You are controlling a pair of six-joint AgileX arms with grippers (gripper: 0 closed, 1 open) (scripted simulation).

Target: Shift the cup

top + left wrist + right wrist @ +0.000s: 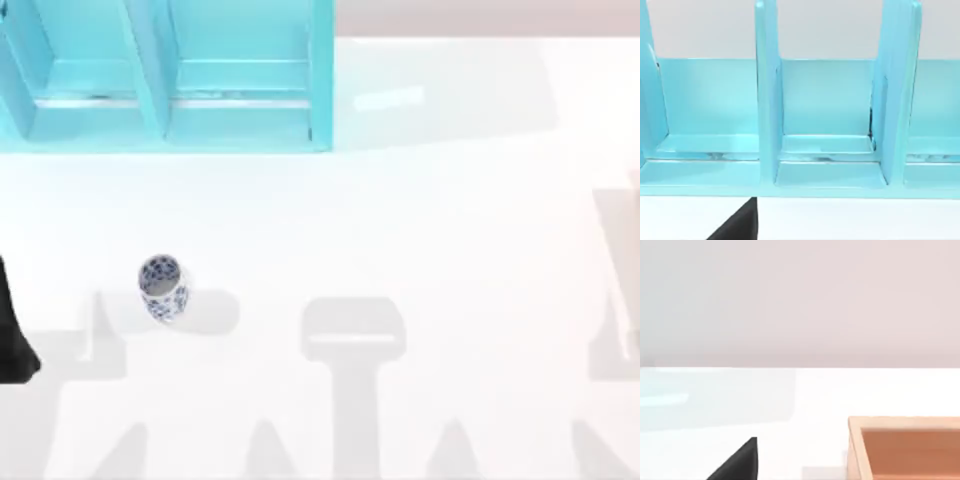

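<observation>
Black left arm (15, 330) sits at the table's (450, 230) left edge, well apart from the cup (162, 288).

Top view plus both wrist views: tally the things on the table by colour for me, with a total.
Blue-and-white: 1, the small handleless cylindrical porcelain cup with blue floral pattern, upright near the table's left.
Turquoise: 1, the open-fronted rack with upright dividers, at the far left.
Orange-brown: 1, the open box with light wooden rim, seen in the right wrist view.
Total: 3
</observation>
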